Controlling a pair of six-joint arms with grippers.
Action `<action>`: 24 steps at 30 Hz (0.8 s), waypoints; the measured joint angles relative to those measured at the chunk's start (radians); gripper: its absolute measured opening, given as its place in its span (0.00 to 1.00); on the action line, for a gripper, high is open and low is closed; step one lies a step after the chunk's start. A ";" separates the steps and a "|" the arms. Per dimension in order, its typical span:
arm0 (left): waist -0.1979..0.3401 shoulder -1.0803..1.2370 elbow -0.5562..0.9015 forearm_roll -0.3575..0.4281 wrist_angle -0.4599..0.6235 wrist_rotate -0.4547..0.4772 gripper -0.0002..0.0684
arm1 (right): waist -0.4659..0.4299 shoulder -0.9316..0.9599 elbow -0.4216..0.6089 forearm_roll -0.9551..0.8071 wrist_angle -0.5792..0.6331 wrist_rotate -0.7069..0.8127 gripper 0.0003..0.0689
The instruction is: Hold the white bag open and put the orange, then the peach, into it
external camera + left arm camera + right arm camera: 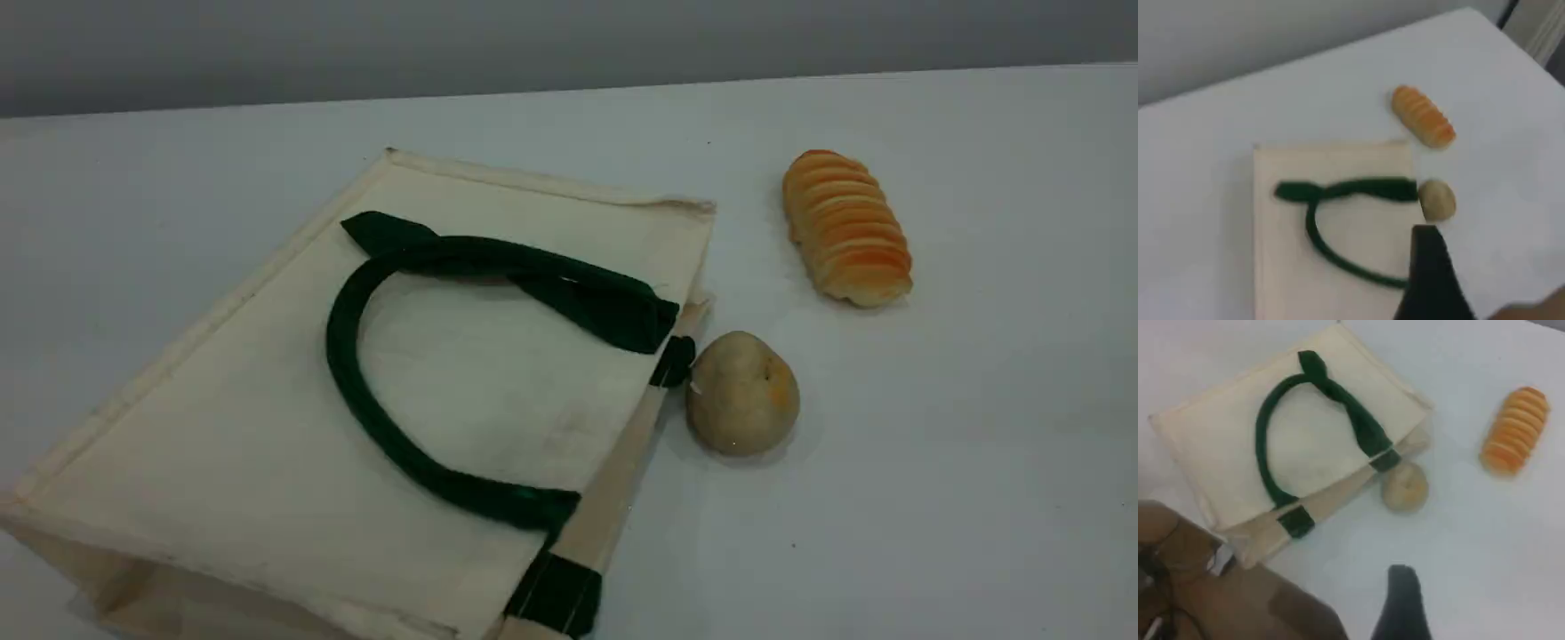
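White bag (267,427) lies flat, tan fruit (742,393) just beside

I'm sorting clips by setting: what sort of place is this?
Probably a lab test bench: bare white table, plain grey wall, and just a canvas bag, bread roll and tan fruit laid out.

surface: pale, plain bench (933,498) | on it: white bag (267,427) lying flat, dark green handle (342,356) folded across its upper face | tan fruit (742,393) just beside the bag's handle-side edge | ridged orange bread roll (846,228) farther back, apart from both
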 joint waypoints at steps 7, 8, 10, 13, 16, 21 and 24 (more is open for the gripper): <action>0.000 -0.133 0.246 0.000 -0.002 0.000 0.61 | 0.000 -0.204 0.205 -0.105 -0.155 0.040 0.73; 0.000 -0.156 0.287 0.001 -0.003 0.000 0.61 | 0.000 -0.219 0.238 -0.115 -0.162 0.051 0.73; 0.000 -0.200 0.358 0.002 -0.035 0.000 0.61 | 0.000 -0.245 0.295 -0.115 -0.162 0.058 0.73; 0.000 -0.268 0.459 0.018 -0.080 0.000 0.61 | 0.000 -0.253 0.354 -0.113 -0.151 0.058 0.73; 0.000 -0.334 0.525 0.072 -0.097 -0.014 0.61 | 0.000 -0.253 0.357 -0.114 -0.154 0.059 0.73; 0.000 -0.440 0.558 0.223 -0.097 -0.121 0.61 | 0.000 -0.253 0.356 -0.113 -0.152 0.059 0.73; 0.000 -0.491 0.582 0.336 -0.109 -0.202 0.61 | 0.000 -0.253 0.356 -0.113 -0.152 0.058 0.73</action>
